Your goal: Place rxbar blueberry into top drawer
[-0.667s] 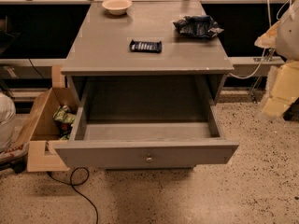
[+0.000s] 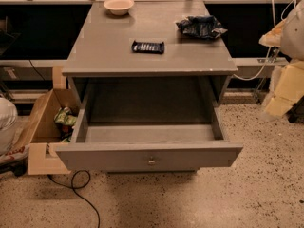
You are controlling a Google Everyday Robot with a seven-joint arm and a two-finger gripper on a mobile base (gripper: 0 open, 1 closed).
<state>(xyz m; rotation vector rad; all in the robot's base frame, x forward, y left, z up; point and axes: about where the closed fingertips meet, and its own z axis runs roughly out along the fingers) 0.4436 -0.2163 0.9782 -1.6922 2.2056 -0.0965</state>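
The rxbar blueberry (image 2: pixel 147 47) is a small flat dark navy bar lying on the grey cabinet top, near its middle. The top drawer (image 2: pixel 150 156) stands pulled wide open below it, with a flat grey front, one small round knob and nothing visible inside. My gripper (image 2: pixel 281 93) shows as pale yellowish parts of the arm at the right edge, beside the cabinet's right side, at about the height of the cabinet top. It is well to the right of the bar and touches nothing.
A wrinkly dark blue bag (image 2: pixel 201 26) lies at the back right of the cabinet top (image 2: pixel 104 51). A pale bowl (image 2: pixel 118 5) stands at the back left. A tan cardboard box (image 2: pixel 42 127) with snack packets stands on the floor at left. A black cable (image 2: pixel 78 194) lies below the drawer.
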